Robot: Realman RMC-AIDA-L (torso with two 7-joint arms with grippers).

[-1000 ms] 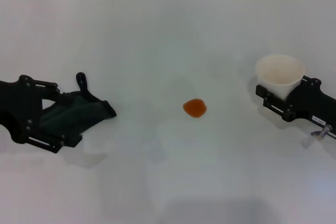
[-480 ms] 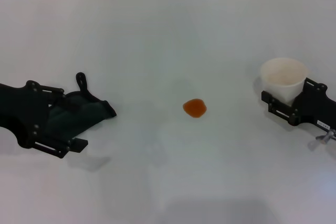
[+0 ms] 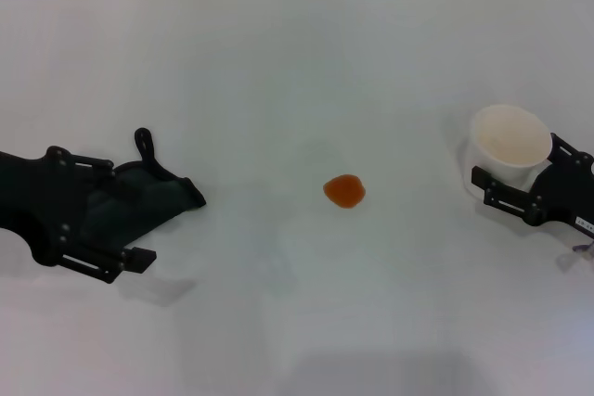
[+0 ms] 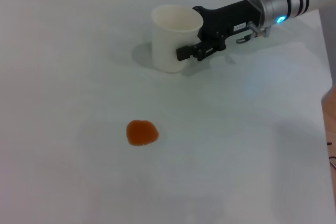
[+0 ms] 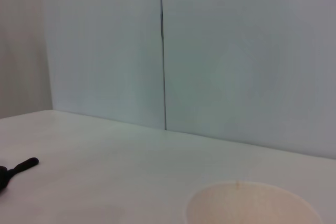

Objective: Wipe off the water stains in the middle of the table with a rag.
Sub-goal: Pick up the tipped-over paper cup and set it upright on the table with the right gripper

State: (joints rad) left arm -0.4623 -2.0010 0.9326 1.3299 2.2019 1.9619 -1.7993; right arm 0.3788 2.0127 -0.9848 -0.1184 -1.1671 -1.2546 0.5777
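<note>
The left gripper (image 3: 116, 215) hides much of the rag (image 3: 158, 194) (its near side)

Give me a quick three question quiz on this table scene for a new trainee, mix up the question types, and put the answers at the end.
1. True or false: the rag already covers the water stains.
2. Multiple choice: what stands right by the right gripper? A) a white paper cup B) a glass bottle C) a metal bowl
3. Fill in: the left gripper is at the ____ on the robot's left side of the table.

Key
1. False. The orange blob lies bare in the middle, well apart from the dark green cloth.
2. A. The white paper cup stands upright at the gripper's fingers.
3. rag.
</note>
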